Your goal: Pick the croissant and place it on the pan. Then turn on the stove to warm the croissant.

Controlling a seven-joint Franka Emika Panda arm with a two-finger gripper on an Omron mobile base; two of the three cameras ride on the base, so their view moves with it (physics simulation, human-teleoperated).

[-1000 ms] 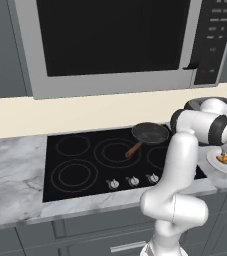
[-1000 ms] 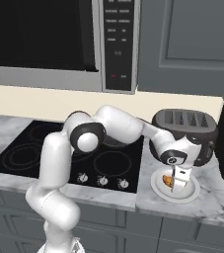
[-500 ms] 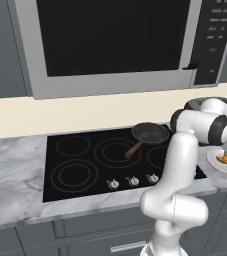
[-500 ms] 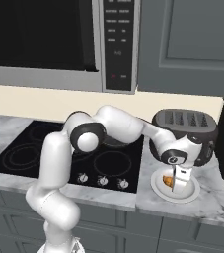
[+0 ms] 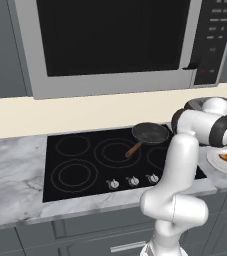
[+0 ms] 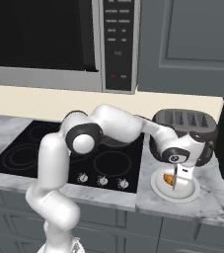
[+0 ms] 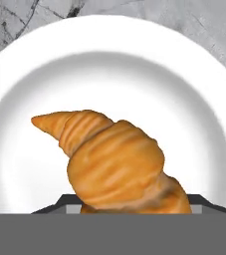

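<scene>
Nearby, toaster [image 6: 185, 120] behind plate [image 6: 159, 187], croissant [image 7: 117, 162] on it

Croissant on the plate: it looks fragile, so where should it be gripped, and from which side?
Grip the croissant across its thick middle, coming straight down from above. It lies flat on the white plate, its ends taper to thin points, and the plate's rim would likely hinder a sideways approach.

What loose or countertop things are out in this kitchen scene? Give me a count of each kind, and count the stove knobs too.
Croissant: 1
Plate: 1
Pan: 1
Toaster: 1
Microwave: 1
Stove: 1
Knobs in view: 3
Total: 9
</scene>
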